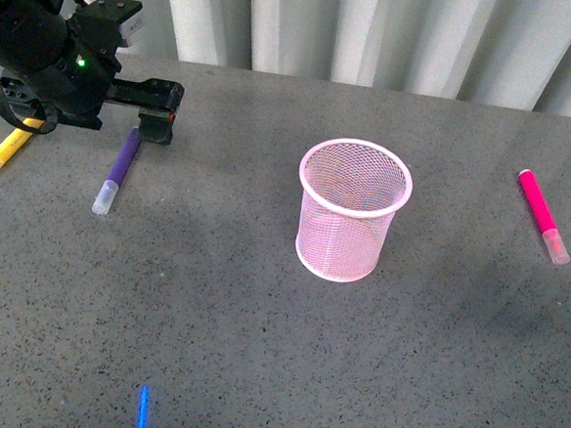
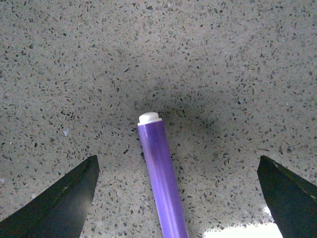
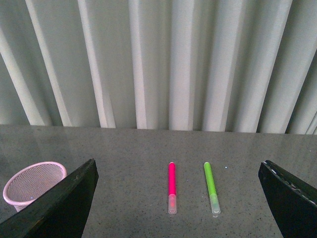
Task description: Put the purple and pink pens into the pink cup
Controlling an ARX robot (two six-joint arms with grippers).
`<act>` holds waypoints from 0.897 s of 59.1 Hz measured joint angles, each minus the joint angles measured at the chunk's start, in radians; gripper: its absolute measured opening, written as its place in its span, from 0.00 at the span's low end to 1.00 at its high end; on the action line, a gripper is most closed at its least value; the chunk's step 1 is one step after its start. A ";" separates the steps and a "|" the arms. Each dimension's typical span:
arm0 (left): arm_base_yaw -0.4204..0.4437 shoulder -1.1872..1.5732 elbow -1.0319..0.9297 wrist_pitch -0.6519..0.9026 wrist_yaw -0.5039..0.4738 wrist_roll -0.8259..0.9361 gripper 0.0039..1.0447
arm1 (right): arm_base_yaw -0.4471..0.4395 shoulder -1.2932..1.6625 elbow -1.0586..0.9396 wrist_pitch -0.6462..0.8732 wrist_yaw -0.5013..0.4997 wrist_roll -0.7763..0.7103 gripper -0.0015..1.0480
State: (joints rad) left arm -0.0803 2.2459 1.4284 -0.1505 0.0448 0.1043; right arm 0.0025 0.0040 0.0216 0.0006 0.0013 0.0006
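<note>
My left end effector (image 2: 177,161) was spread, straddling purple pen (image 2: 159,171) lying flat on surface (image 2: 237,74), left of cup (image 1: 352,211). Pink pen (image 1: 539,207) lay right of cup. Judged pens light, stiff, smooth, roll-prone: pinch across mid-barrel, not cap.

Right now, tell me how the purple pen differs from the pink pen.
The purple pen is deep purple; the pink pen is bright magenta. The purple pen lies left of the pink cup, the pink pen right of it. The open left gripper hovers at the purple pen's end; no gripper is near the pink pen. Both lie flat on the table, pale caps toward the robot.
</note>
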 joint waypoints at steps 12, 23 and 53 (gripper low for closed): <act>0.012 0.055 0.031 -0.002 -0.037 0.004 0.94 | 0.000 0.000 0.000 0.000 0.000 0.000 0.93; 0.019 0.069 0.048 -0.017 -0.040 0.006 0.94 | 0.000 0.000 0.000 0.000 0.000 0.000 0.93; -0.013 0.073 0.077 -0.099 -0.043 -0.016 0.49 | 0.000 0.000 0.000 0.000 0.000 0.000 0.93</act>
State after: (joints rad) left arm -0.0933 2.3192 1.5059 -0.2493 0.0021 0.0879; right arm 0.0025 0.0040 0.0216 0.0006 0.0013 0.0006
